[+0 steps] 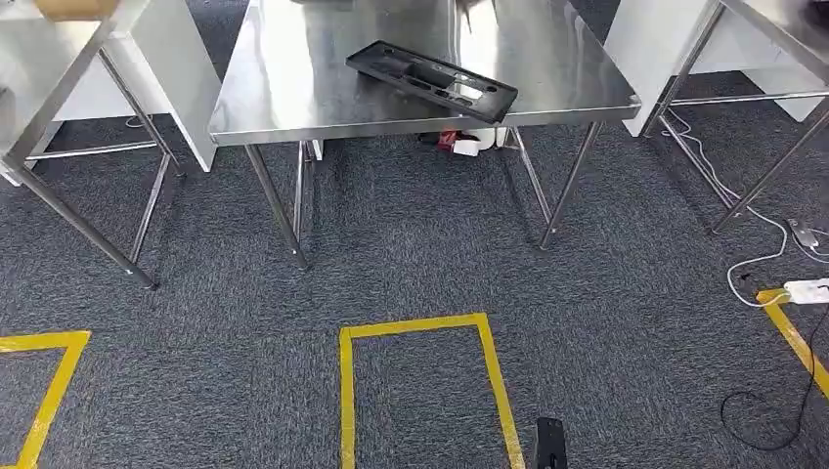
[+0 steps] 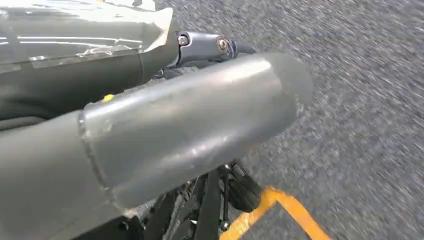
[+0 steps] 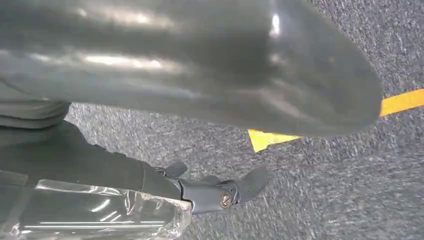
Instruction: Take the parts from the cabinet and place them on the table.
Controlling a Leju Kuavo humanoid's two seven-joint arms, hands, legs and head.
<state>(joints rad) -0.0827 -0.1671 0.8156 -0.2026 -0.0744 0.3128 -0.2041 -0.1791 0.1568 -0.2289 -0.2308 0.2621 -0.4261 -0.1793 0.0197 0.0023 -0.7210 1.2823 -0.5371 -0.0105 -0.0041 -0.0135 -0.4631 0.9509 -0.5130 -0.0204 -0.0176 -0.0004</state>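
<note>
A black plastic part, long and flat with cut-out openings, lies at an angle on the steel table straight ahead, near its front right edge. My left hand hangs over the grey carpet, its thick grey thumb in front and its darker fingers stretched out with nothing in them. My right hand also hangs above the carpet, and its fingers are extended around nothing.
Two more steel tables stand beside the middle one, at left and right. Yellow tape marks a rectangle on the carpet before me. Cables and a white power strip lie on the floor at right.
</note>
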